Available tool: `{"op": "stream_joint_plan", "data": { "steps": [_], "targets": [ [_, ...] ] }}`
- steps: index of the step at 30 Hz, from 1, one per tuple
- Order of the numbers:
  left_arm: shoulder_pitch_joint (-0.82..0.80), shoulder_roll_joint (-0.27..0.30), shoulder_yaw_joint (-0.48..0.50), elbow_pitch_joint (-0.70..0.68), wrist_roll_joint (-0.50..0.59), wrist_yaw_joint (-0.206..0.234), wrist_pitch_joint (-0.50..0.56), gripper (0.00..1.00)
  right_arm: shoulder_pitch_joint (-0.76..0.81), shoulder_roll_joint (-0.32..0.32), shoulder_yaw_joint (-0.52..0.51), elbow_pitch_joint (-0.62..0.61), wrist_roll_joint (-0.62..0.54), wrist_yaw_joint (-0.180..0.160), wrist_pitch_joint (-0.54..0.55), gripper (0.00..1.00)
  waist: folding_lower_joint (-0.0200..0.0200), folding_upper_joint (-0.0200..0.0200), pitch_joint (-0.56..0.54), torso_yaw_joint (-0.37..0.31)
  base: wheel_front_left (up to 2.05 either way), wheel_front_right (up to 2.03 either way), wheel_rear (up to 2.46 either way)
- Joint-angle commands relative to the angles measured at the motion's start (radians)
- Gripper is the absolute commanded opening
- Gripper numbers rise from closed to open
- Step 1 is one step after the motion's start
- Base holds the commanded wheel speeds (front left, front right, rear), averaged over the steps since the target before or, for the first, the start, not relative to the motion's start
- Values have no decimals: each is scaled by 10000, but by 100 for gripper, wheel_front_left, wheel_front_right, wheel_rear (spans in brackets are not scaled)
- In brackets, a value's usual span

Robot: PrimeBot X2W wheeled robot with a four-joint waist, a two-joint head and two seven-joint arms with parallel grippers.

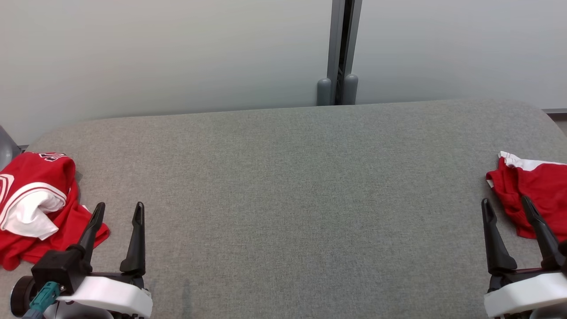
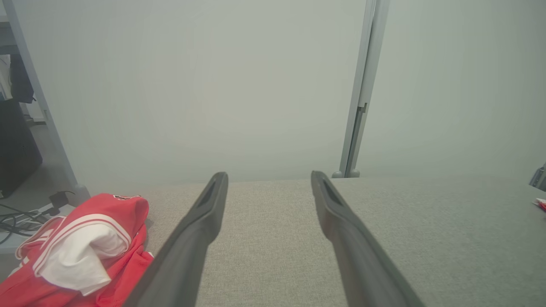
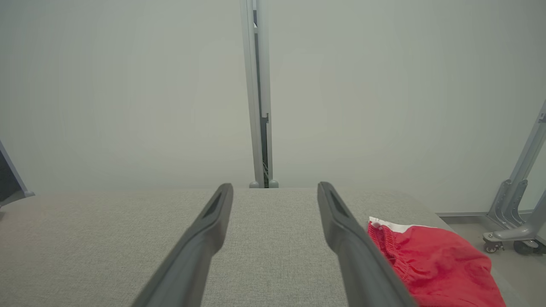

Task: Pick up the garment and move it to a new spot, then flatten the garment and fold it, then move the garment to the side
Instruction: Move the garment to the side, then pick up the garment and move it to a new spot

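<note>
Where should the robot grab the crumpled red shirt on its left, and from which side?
Probably the puffed-up white sleeve atop the red shirt: it bulges above the heap, giving the fingers loose cloth to pinch. The open left gripper sits beside it, so come down from the side facing the table's middle.

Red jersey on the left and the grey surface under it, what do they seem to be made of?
Red jersey: soft, matte knit fabric, likely polyester or cotton; it slumps in loose folds. Grey surface: woven upholstery-type cloth, matte, judging by its fine heathered weave; what lies beneath is hidden.
</note>
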Motion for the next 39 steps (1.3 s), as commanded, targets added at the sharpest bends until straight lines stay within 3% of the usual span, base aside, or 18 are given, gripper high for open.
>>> {"op": "stream_joint_plan", "data": {
  "steps": [1, 23, 28, 39],
  "targets": [
    [-9, 63, 10, -27, -17, 47, 0, 100, 117, 12, -27, -47, -19, -3, 10, 100, 0, 0, 2, -3, 0, 0, 0],
    [-257, 119, 70, -186, -118, 208, -33, 100, 56, 70, 15, 75, 4, -3, -39, 100, 0, 0, 1, 442, 0, 0, 0],
    [-429, 144, 215, -211, -167, 236, -201, 100, -168, -65, 259, -5, -56, -3, 79, 100, 0, 0, 37, 1203, 0, 0, 0],
    [-697, 130, 474, -62, -284, 72, -652, 100, -350, -116, 354, -252, 83, -3, 184, 100, 0, 0, 259, 3547, 0, 0, 0]
  ]
}}
